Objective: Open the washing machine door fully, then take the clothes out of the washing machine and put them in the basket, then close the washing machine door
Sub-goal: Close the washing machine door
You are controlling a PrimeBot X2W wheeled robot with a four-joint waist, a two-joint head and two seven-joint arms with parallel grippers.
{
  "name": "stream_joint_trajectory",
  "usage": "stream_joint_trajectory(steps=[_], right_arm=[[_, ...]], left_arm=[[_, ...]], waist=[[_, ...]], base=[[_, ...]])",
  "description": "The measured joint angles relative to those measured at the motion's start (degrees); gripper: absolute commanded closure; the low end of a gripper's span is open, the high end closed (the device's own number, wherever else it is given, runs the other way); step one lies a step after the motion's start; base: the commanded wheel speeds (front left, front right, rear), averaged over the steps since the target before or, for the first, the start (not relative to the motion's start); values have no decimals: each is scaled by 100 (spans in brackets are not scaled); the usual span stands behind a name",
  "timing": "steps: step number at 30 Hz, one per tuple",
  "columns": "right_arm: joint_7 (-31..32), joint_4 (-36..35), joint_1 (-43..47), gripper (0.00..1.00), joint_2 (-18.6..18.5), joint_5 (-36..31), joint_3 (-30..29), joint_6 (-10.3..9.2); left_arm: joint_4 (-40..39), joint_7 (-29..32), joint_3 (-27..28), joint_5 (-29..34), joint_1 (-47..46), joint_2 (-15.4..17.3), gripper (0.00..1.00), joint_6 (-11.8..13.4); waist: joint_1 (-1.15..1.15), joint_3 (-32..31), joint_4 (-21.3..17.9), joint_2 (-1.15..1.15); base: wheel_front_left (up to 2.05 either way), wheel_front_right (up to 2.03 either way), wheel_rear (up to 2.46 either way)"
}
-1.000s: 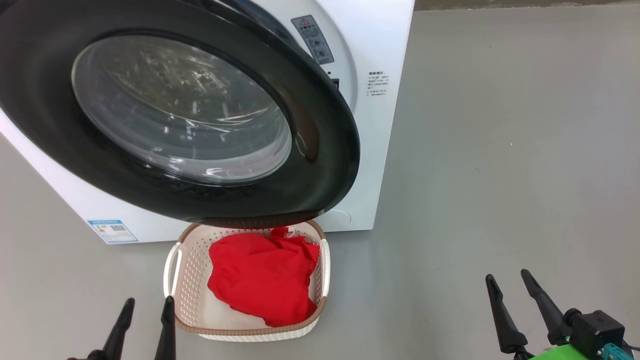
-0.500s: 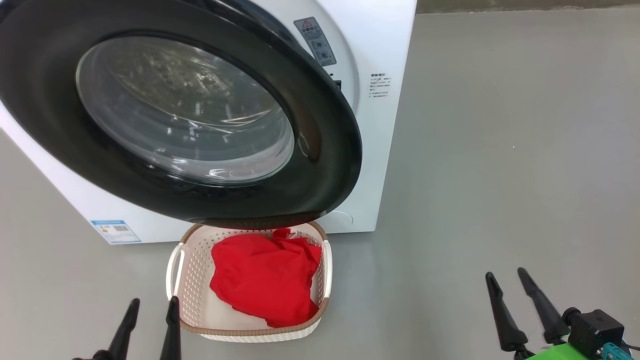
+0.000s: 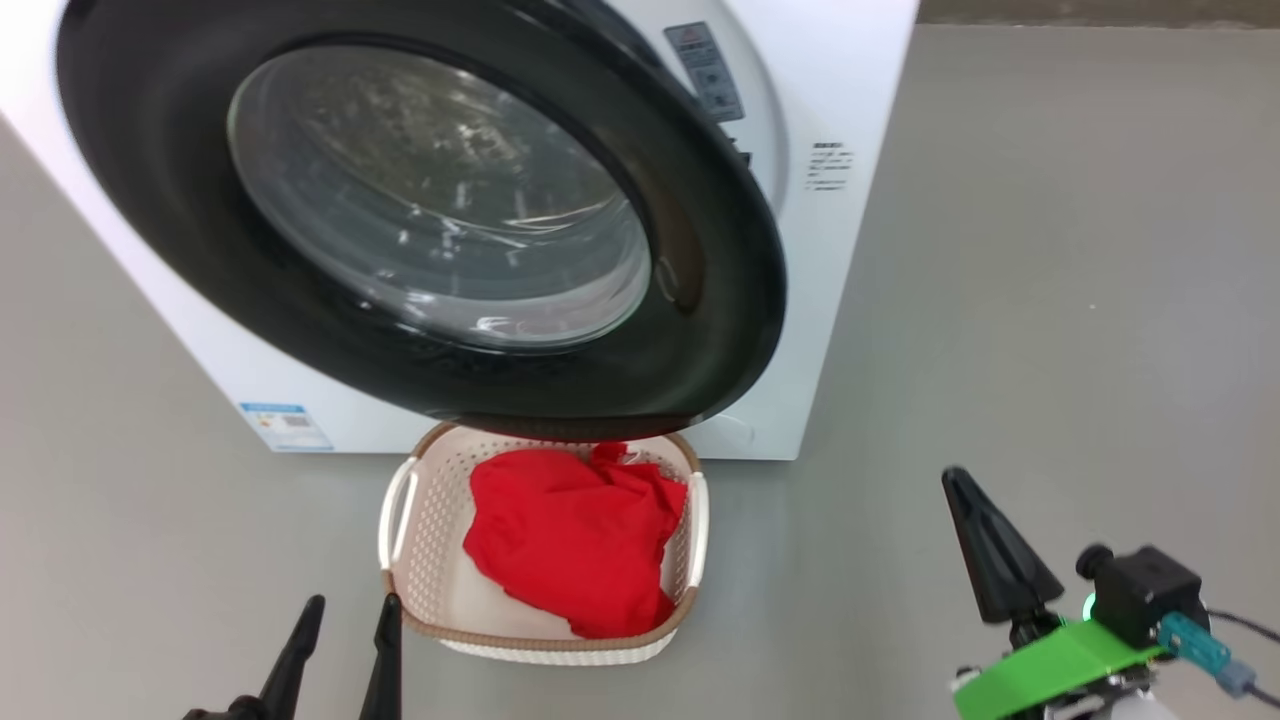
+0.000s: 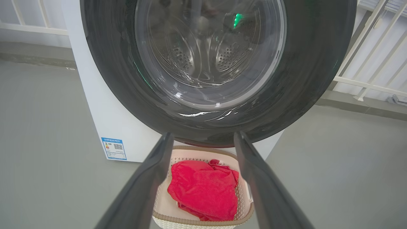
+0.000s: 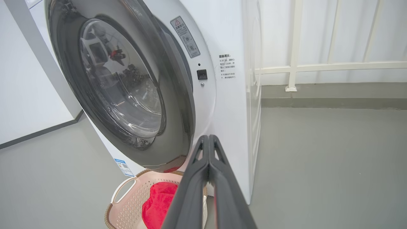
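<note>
The round, glossy black-rimmed glass washing machine door [image 3: 440, 200] hangs partly open on the boxy white washing machine [image 3: 850, 100]. Just before the machine, the cream perforated plastic basket [image 3: 545, 640] holds the bright red fabric clothes [image 3: 575, 540]. Facing the machine, my left gripper [image 3: 353, 602] gapes wide, empty; my right gripper [image 5: 208, 138] has its 2 fingers pressed together on nothing.

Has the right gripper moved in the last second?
Yes. The right gripper has shut and shifted up the head view and left, nearer the basket.
</note>
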Motion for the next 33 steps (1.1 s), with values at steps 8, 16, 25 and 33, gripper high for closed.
stream_joint_trajectory(steps=[8,16,25,33], right_arm=[[0,26,-672,100,-182,44,278,-1],[0,246,-1382,100,-360,110,520,0],[0,523,-2195,100,-488,248,753,0],[0,742,-2723,100,-632,310,957,0]], left_arm=[[10,-1,-121,-175,-123,-3,0,0],[-2,-1,-237,-309,-336,-7,0,0],[-8,-1,-375,-408,-641,-19,0,0],[-12,-1,-465,-477,-780,-22,0,0]], waist=[[0,164,262,0],[0,418,443,0],[0,738,607,0],[0,1035,790,0]], base=[[0,0,0],[0,0,0],[0,0,0],[0,0,0]])
